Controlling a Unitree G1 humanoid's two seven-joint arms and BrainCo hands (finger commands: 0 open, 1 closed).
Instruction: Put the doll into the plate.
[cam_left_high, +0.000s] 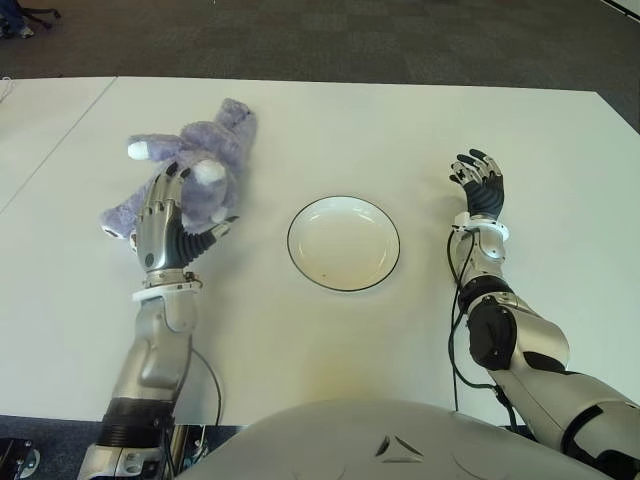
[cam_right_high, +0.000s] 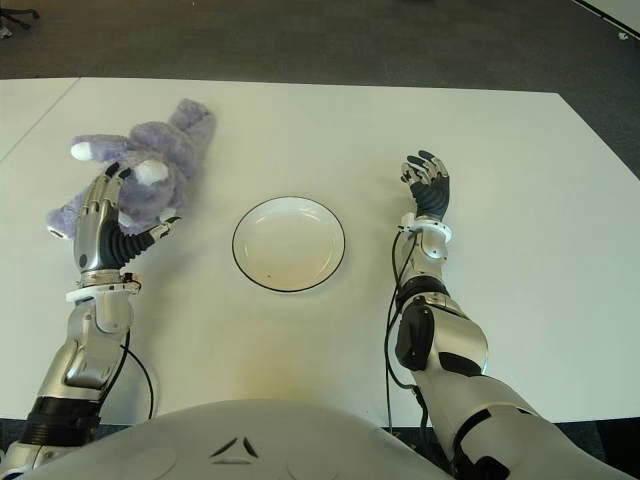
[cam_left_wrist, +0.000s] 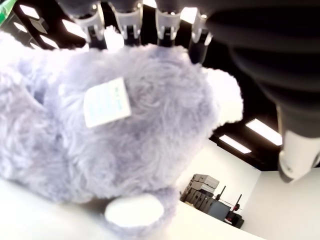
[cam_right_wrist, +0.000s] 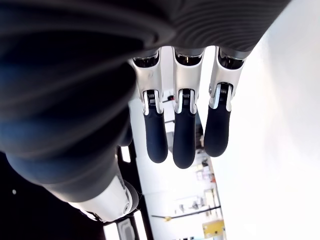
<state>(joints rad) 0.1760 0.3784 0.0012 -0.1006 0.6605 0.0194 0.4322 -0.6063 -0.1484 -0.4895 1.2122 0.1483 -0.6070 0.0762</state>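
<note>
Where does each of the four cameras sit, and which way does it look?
Left eye: head, looking down at the table; shows both arms, left hand over the doll.
Right eye: same scene, slightly shifted; plate between the hands.
Left wrist: close under its fingers, against the doll's fur.
Right wrist: its own right hand, empty.
Shared: doll, in three views.

Light: bright, even, from ceiling panels seen in the left wrist view.
Shadows: faint under the plate (cam_left_high: 343, 243).
Glare: table (cam_left_high: 420, 130) washed white.
Focus: doll (cam_left_wrist: 100, 125) soft close up.
</note>
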